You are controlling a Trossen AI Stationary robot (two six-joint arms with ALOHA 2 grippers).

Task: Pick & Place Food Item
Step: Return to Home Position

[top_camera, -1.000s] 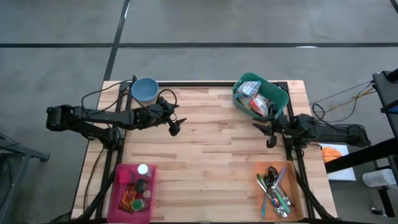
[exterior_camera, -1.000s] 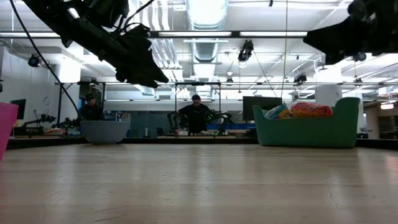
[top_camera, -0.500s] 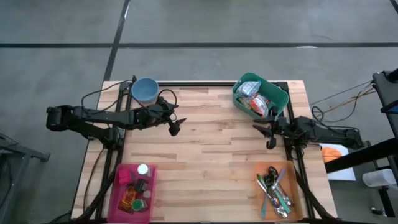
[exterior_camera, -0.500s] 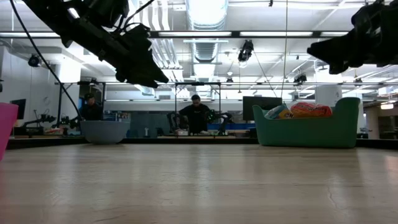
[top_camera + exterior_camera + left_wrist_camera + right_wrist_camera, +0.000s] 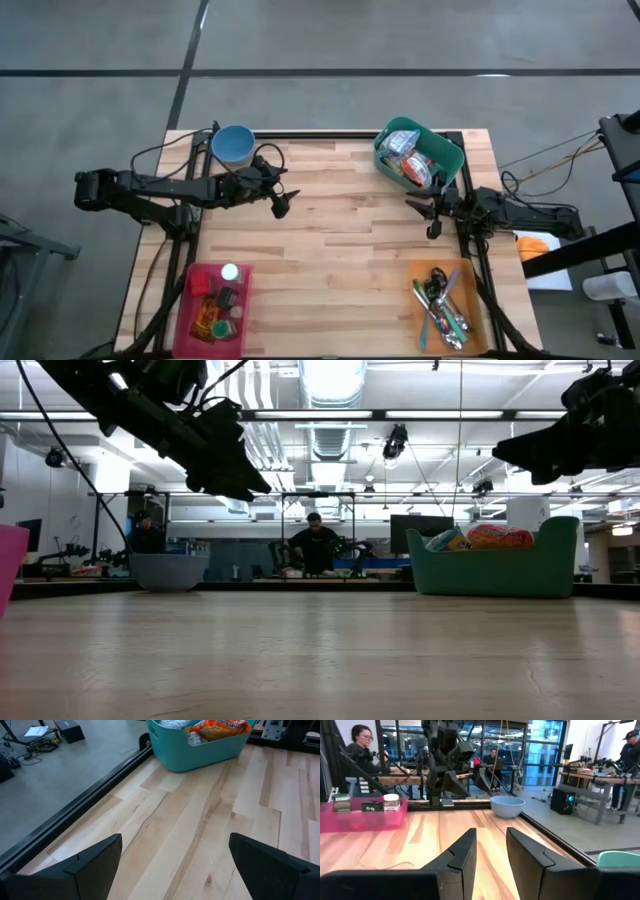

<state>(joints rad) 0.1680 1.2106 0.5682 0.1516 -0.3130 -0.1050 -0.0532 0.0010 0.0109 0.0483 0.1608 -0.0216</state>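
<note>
Food packets — orange and silvery wrappers, heaped in the teal bin, upper right of the bench. Left hand: wide, empty, over the bench's upper left. Right hand: narrow gap, empty — since the earlier frame it has dropped slightly beside the bin; the left is unmoved.

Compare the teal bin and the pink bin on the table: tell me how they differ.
The teal bin sits at the table's far right corner, skewed to the edges; the pink bin sits at the near left corner, roughly square to them. The teal bin holds bagged food packets; the pink bin holds small jars and containers. The teal bin looks deeper, with rounded corners. Both are open-topped and neither claw is touching them.
</note>
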